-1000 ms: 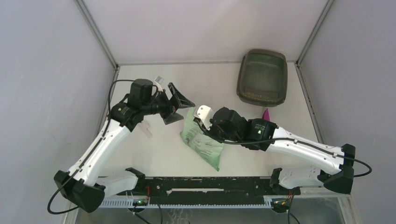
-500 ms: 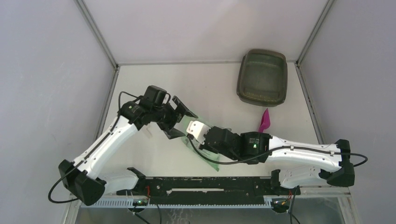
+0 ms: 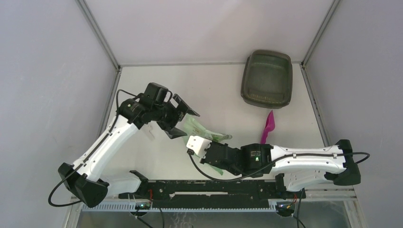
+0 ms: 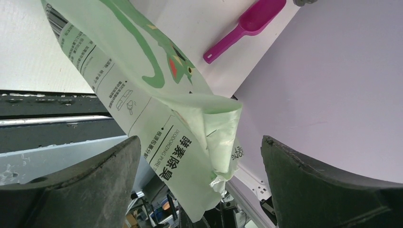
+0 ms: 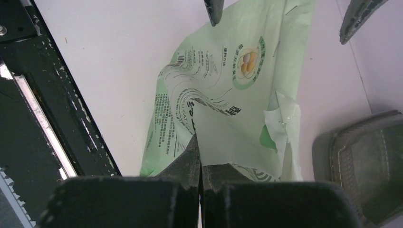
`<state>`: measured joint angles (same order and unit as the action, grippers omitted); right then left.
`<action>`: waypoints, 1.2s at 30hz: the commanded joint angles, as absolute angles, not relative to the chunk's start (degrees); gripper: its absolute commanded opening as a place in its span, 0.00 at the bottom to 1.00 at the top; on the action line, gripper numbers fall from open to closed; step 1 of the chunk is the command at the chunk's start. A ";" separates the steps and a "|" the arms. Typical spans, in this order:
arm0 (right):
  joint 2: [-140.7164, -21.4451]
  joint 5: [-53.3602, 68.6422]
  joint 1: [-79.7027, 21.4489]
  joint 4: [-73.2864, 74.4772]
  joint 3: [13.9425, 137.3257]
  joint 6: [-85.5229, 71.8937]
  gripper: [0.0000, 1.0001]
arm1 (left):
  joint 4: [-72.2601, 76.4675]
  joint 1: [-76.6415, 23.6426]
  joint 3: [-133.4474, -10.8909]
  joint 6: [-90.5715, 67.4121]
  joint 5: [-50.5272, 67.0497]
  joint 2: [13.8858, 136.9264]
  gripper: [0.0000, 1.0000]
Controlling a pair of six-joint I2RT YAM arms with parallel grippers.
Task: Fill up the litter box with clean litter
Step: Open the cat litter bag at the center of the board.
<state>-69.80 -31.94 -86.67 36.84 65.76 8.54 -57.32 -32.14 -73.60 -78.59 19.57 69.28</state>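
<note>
The dark grey-brown litter box stands at the far right; a corner of it shows in the right wrist view. I cannot make out loose clean litter anywhere. A light-green printed bag lies crumpled mid-table. My right gripper is shut on the bag's near edge, with the bag spread out in front of it. My left gripper is open at the bag's far end. In the left wrist view, its fingers stand on both sides of the bag's folded top without touching it.
A magenta scoop lies on the table between the bag and the litter box, and also shows in the left wrist view. The black rail runs along the near edge. Grey walls close in left, right and back.
My right gripper has drawn back toward the near edge, dragging and crumpling the bag. My left gripper has shifted slightly toward the near edge, at the bag's far end. The scoop is now uncovered.
</note>
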 commanded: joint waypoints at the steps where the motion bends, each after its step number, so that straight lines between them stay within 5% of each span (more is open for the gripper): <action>1: -69.85 -33.67 -88.00 35.10 65.92 7.37 0.00 | -59.97 -32.16 -74.68 -80.85 18.00 66.82 1.00; 12: -71.92 -34.85 -90.70 34.04 65.95 7.11 0.00 | -61.38 -32.25 -71.98 -80.19 16.92 68.19 0.99; 20: -71.87 -35.82 -92.13 33.75 65.88 6.58 0.00 | -55.66 -32.41 -68.38 -80.42 17.78 67.59 0.69; 27: -71.37 -36.55 -92.58 33.77 65.93 6.50 0.00 | -53.57 -32.42 -67.94 -79.61 19.04 68.64 0.04; 36: -69.74 -29.10 -84.65 27.32 65.90 10.88 0.00 | -44.58 -28.55 -74.95 -72.63 21.07 73.45 0.00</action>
<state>-72.07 -35.29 -89.43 34.76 65.52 8.71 -53.56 -31.64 -68.95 -78.13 19.68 70.98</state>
